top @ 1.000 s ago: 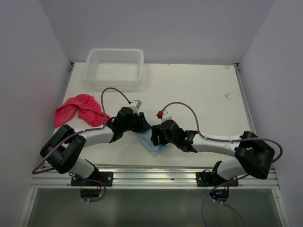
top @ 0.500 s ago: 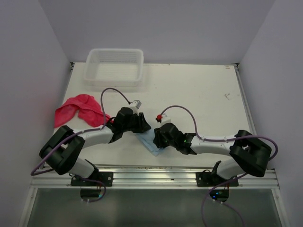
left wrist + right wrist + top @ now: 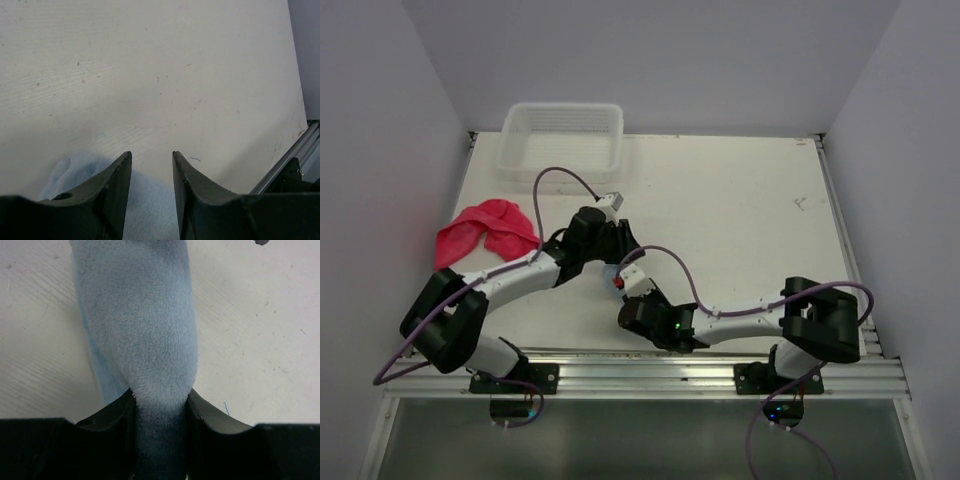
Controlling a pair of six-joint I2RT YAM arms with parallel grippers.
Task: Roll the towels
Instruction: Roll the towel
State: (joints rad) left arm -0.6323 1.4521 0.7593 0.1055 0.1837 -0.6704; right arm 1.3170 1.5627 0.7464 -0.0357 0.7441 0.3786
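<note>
Towels first: the light blue towel point(image 3: 140, 325) is bunched into a thick, soft column. It runs straight away from my right hand point(image 3: 160, 395) across the surface point(image 3: 740, 200). That hand is clamped on the near end of it, with both fingers point(image 3: 112, 412) pressed into the pile and the cloth filling the gap between them. A thinner blue edge lies flat on the surface along the left side of the column.

My left hand point(image 3: 151, 156) has its fingers standing a moderate way apart, and bare surface shows between the tips. The same blue cloth lies under them and fills the gap nearer their roots. I cannot tell whether they are pinching it or only resting over it.

From above, both hands sit close together near the middle of the surface's near edge, the left one a little farther in and the right one just inside the aluminium rail point(image 3: 640, 370). The arms hide most of the blue towel in that view.

The pinkish-red towel point(image 3: 485, 232) lies crumpled at the left edge of the surface, apart from both hands. A clear plastic basket point(image 3: 560, 172) stands at the far left corner. The surface is off-white with small scuffs and specks, and plain pale grey walls point(image 3: 670, 60) close it in on three sides
</note>
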